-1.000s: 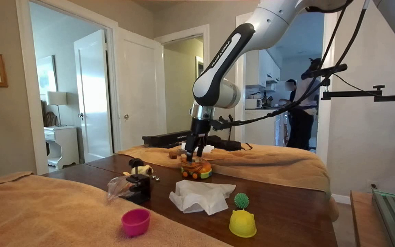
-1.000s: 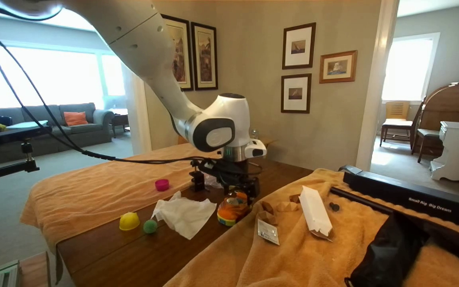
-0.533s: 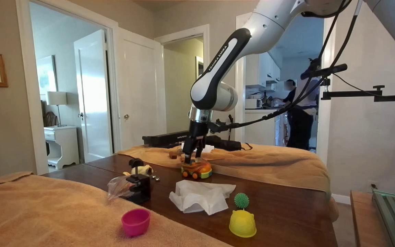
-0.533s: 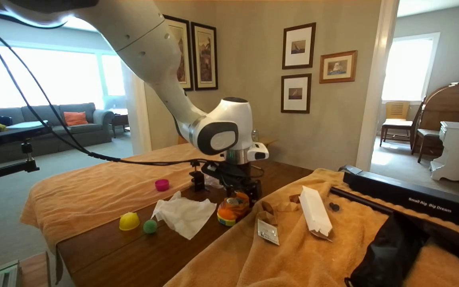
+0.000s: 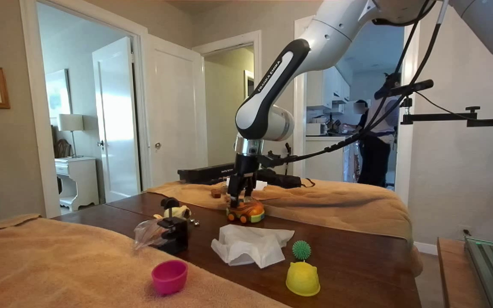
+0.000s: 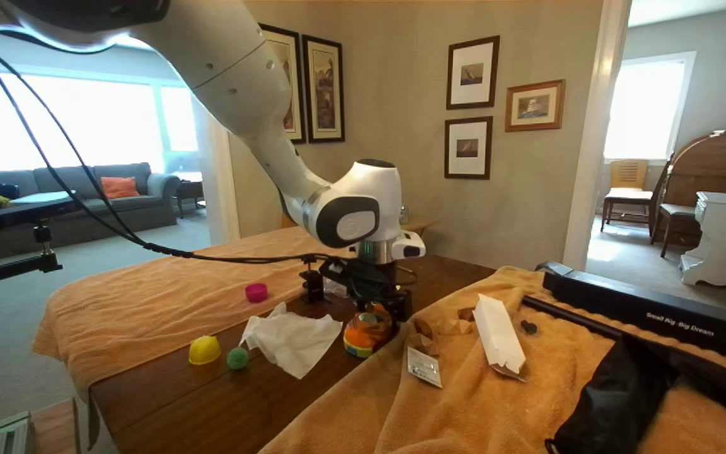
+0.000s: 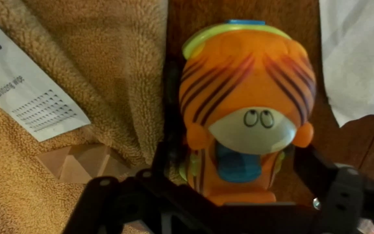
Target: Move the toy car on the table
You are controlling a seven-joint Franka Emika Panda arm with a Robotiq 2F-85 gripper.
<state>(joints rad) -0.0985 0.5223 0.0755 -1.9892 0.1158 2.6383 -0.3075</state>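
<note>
The toy car (image 5: 245, 211) is orange with yellow-green and blue parts. It stands on the glossy dark brown table (image 5: 349, 261), right against the edge of a tan towel. It also shows in an exterior view (image 6: 364, 334), and large in the wrist view (image 7: 245, 84) with dark stripes and a white face with painted eyes. My gripper (image 5: 241, 201) points down over the car's rear part. In the wrist view the gripper (image 7: 235, 151) is open, with one finger on each side of the car. A gap shows between the right finger and the body. The left finger's contact is unclear.
White paper (image 5: 253, 246) lies beside the car. A green spiky ball (image 5: 301, 250), a yellow cup (image 5: 303, 279), a pink cup (image 5: 169, 277) and a black clamp (image 5: 173, 233) stand nearby. The tan towel (image 6: 363, 403) holds a white box (image 6: 500, 337) and a wipe packet (image 6: 424, 366).
My gripper has come down and shifted slightly towards the car's rear, its fingers now lower beside the car. The car has not moved.
</note>
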